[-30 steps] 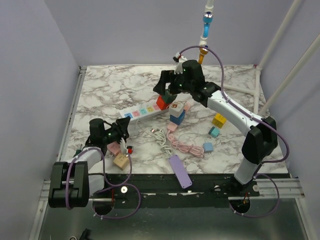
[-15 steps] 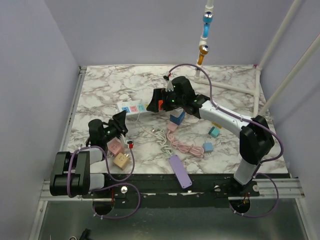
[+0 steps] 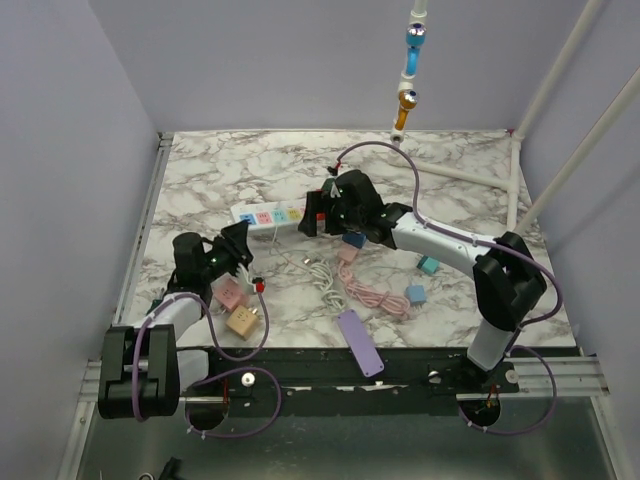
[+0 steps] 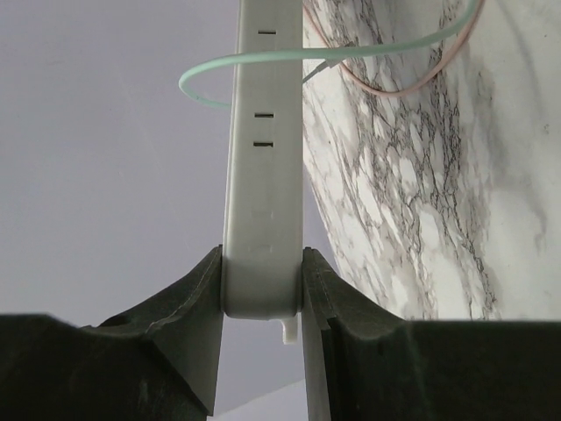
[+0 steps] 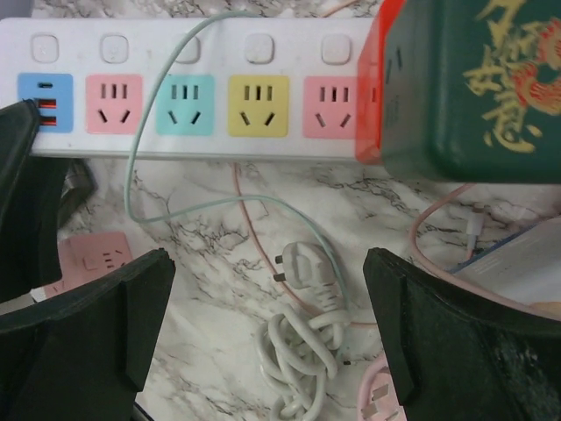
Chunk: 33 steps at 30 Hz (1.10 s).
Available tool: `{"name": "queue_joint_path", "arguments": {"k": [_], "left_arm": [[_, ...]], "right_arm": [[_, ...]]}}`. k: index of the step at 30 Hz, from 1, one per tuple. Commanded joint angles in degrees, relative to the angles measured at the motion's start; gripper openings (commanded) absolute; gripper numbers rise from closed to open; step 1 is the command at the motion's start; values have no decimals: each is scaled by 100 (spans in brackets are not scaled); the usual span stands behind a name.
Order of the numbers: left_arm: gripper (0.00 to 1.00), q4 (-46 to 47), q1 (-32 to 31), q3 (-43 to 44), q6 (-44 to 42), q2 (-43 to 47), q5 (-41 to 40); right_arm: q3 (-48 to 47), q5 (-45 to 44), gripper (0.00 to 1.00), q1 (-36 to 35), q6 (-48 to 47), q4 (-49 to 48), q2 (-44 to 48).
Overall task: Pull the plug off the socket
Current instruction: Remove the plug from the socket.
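My left end effector (image 4: 261, 285) clamps the power strip (image 4: 263, 175); my right end effector (image 5: 267, 289), apart, must straddle the plug (image 5: 456, 88) squarely.

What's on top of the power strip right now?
A red-and-green plug block sits on the right end of the power strip in the right wrist view, and a thin pale green cable drapes across it. The socket and prongs beneath the block are covered.

The power strip (image 5: 219, 145) is white, its socket faces blue, pink, teal, yellow and pink. The plug (image 5: 456, 88) shows a red face and a dark green one printed in gold. The desk (image 5: 193, 263) is white marble veined grey-black; the coiled cable (image 5: 302, 351) is white.
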<state>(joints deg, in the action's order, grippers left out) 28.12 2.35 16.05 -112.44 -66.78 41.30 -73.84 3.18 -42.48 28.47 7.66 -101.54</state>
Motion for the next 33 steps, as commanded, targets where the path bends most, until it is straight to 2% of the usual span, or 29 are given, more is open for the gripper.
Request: {"name": "queue_joint_path", "arguments": {"k": [1, 3, 4, 11, 14, 15, 19, 22, 24, 28, 33], "left_arm": [[40, -577, 125, 368, 121, 281, -453], [87, -1206, 129, 469, 161, 456, -472], [98, -1555, 134, 544, 160, 560, -473], [99, -3884, 134, 1634, 827, 910, -342], [98, -5518, 134, 2711, 1155, 652, -348], [99, -5777, 130, 2970, 1279, 555, -330], [99, -5965, 89, 3616, 2113, 472, 13], [99, -6125, -300, 4247, 3174, 264, 21], [99, -6409, -668, 4857, 4176, -132, -12], [98, -7308, -1199, 6032, 5587, -1106, 215], [98, -7417, -1561, 6850, 6583, -2157, 481]], "right_arm": [[419, -1062, 100, 187, -33, 500, 183], [482, -1022, 100, 190, 4, 463, 260], [513, -1003, 100, 187, 35, 431, 294], [624, -756, 100, 187, 165, 237, 406], [639, -790, 100, 192, 189, 227, 445], [647, -795, 100, 190, 191, 227, 464], [766, -981, 100, 198, 259, 183, 586], [921, -1044, 100, 255, 349, 68, 745], [1059, -938, 100, 267, 408, -126, 879], [1413, -448, 100, 270, 588, -689, 1160], [1931, 347, 100, 258, 791, -1627, 1700]]}}
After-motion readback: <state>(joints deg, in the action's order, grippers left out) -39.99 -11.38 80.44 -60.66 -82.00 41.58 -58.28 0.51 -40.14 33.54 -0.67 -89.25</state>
